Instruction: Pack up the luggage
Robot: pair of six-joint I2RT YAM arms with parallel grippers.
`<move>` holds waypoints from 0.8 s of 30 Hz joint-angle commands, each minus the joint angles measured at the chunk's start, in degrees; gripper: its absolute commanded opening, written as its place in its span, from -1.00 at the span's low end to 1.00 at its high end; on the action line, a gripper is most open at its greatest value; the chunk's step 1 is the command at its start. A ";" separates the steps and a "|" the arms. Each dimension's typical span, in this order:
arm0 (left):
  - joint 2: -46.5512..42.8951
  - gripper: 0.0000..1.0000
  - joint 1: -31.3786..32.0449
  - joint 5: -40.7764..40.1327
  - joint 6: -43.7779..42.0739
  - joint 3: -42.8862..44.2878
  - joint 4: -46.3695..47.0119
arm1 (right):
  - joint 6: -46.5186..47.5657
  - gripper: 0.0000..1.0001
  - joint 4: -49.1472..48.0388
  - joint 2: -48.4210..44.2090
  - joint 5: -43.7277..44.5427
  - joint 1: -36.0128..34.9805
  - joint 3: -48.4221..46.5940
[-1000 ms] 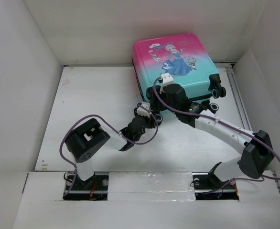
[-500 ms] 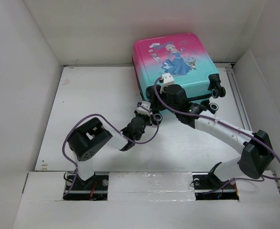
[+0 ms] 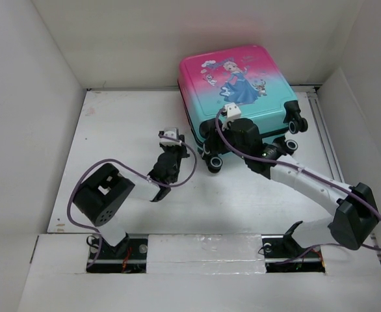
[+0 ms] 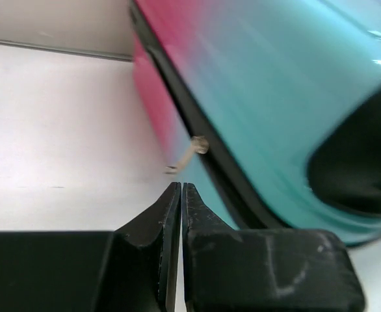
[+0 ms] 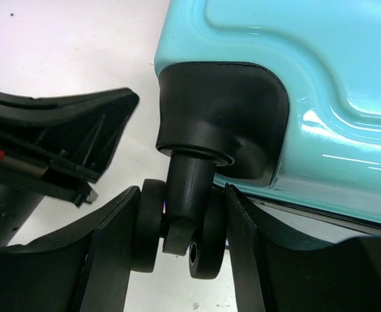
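About halfway back on the bench point(image 3: 125, 130), a little left of the middle, the left jaws are pressed together with nothing in them. They point at the side of the suitcase point(image 3: 239, 84). Just past their tips, a small zip tab point(image 4: 189, 155) hangs from the black edge of the case. About as far back, right of the middle, the right jaws sit one on each side of a wheel point(image 5: 207, 247) at the case's near left corner, and they look clamped on it. The suitcase is at the far edge of the bench, toward the far right corner, with the princess picture facing up. It looks shut, so I think it must be opened first. To do that well, the right jaws should hold the wheel tight so the case cannot slide. The left jaws must open a bit, go in slowly, pinch the tab, and pull along the zip, not away from it.
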State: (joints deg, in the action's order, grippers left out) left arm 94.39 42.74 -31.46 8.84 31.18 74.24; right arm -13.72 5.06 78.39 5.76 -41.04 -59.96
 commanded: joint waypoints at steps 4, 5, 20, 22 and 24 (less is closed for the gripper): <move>-3.07 -1.00 3.49 11.41 6.09 -3.22 4.34 | 1.50 -1.00 3.90 -1.30 -7.96 0.69 0.64; -3.07 -1.00 4.10 12.55 7.49 -3.93 5.21 | 2.11 -1.00 3.90 -2.35 -9.00 0.69 0.64; 3.69 -0.16 12.89 9.23 6.10 -2.97 13.56 | 0.27 -1.00 1.98 -7.99 -16.39 -4.13 2.92; 6.06 -0.16 12.89 7.83 6.10 -1.92 15.23 | 0.27 -1.00 1.97 -8.69 -16.39 -5.02 2.92; 8.08 -0.16 12.89 6.06 6.72 -0.59 16.11 | -0.25 -1.00 0.57 -9.30 -17.53 -6.24 3.53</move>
State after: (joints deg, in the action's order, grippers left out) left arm 100.84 55.77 -22.26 15.35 27.99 74.72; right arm -13.32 8.82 72.20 -0.21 -42.26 -56.99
